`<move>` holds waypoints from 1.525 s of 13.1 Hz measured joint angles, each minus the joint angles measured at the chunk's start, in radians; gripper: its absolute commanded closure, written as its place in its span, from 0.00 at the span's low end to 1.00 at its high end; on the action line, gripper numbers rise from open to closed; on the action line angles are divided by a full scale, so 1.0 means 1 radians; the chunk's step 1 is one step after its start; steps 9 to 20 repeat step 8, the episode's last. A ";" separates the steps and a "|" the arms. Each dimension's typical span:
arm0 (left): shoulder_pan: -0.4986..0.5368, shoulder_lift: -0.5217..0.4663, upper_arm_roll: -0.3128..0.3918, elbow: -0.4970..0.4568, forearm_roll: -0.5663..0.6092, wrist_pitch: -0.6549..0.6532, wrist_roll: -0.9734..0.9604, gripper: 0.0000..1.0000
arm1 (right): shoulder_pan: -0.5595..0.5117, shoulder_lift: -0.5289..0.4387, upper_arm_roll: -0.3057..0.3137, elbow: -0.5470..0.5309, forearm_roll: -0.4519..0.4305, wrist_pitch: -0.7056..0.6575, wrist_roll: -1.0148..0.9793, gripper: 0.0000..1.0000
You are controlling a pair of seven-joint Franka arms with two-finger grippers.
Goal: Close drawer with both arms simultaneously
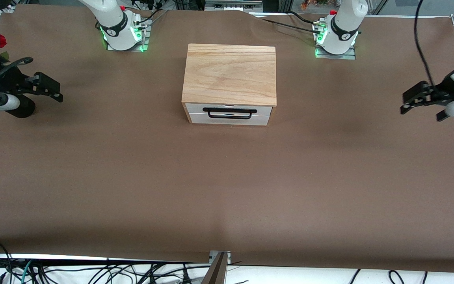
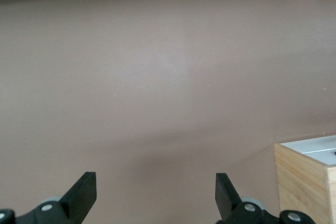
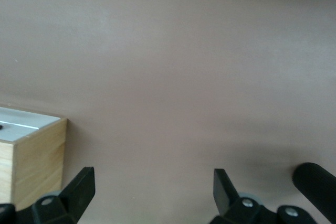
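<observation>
A: Where is the drawer (image 1: 229, 114)?
B: In the wooden box (image 1: 230, 75), upper middle of the frame, its white front flush with the box.
A: And the grippers?
B: The left gripper (image 1: 420, 98) hangs at the right edge, the right gripper (image 1: 47, 87) at the left edge, both spread wide above the brown table (image 1: 227, 189).
A: Any writing?
B: None I can read.

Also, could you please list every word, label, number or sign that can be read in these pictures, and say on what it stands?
None can be read.
Right arm's base: a small dark round mark, too small to read.
Left arm's base: the same kind of mark, too small to read.
Drawer and wooden box: no print.
</observation>
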 measured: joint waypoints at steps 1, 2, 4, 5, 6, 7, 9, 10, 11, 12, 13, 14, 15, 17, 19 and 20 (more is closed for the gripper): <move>0.004 -0.022 0.001 -0.037 0.020 0.001 0.000 0.00 | 0.000 -0.002 0.007 0.000 -0.011 -0.002 0.000 0.00; 0.006 -0.040 -0.012 -0.067 0.051 0.002 0.000 0.00 | 0.001 -0.003 0.013 0.000 -0.015 -0.005 0.001 0.00; 0.018 -0.064 -0.058 -0.104 0.071 0.002 -0.005 0.00 | 0.001 -0.003 0.018 0.000 -0.015 -0.008 0.003 0.00; 0.022 -0.070 -0.070 -0.114 0.071 0.003 -0.006 0.00 | 0.001 -0.003 0.018 0.000 -0.016 -0.010 0.003 0.00; 0.026 -0.072 -0.077 -0.117 0.071 0.003 -0.006 0.00 | 0.001 -0.003 0.018 0.000 -0.016 -0.016 0.004 0.00; 0.030 -0.072 -0.080 -0.117 0.071 0.003 -0.006 0.00 | 0.001 -0.003 0.018 0.000 -0.016 -0.029 0.006 0.00; 0.034 -0.072 -0.084 -0.117 0.071 0.003 -0.006 0.00 | 0.001 -0.003 0.018 0.000 -0.017 -0.035 0.007 0.00; 0.034 -0.072 -0.084 -0.117 0.071 0.003 -0.006 0.00 | 0.001 -0.003 0.018 0.000 -0.017 -0.035 0.007 0.00; 0.034 -0.072 -0.084 -0.117 0.071 0.003 -0.006 0.00 | 0.001 -0.003 0.018 0.000 -0.017 -0.035 0.007 0.00; 0.034 -0.072 -0.084 -0.117 0.071 0.003 -0.006 0.00 | 0.001 -0.003 0.018 0.000 -0.017 -0.035 0.007 0.00; 0.034 -0.072 -0.084 -0.117 0.071 0.003 -0.006 0.00 | 0.001 -0.003 0.018 0.000 -0.017 -0.035 0.007 0.00; 0.034 -0.072 -0.084 -0.117 0.071 0.003 -0.006 0.00 | 0.001 -0.003 0.018 0.000 -0.017 -0.035 0.007 0.00; 0.034 -0.072 -0.084 -0.117 0.071 0.003 -0.006 0.00 | 0.001 -0.003 0.018 0.000 -0.017 -0.035 0.007 0.00; 0.034 -0.072 -0.084 -0.117 0.071 0.003 -0.006 0.00 | 0.001 -0.003 0.018 0.000 -0.017 -0.035 0.007 0.00; 0.034 -0.072 -0.084 -0.117 0.071 0.003 -0.006 0.00 | 0.001 -0.003 0.018 0.000 -0.017 -0.035 0.007 0.00; 0.034 -0.072 -0.084 -0.117 0.071 0.003 -0.006 0.00 | 0.001 -0.003 0.018 0.000 -0.017 -0.035 0.007 0.00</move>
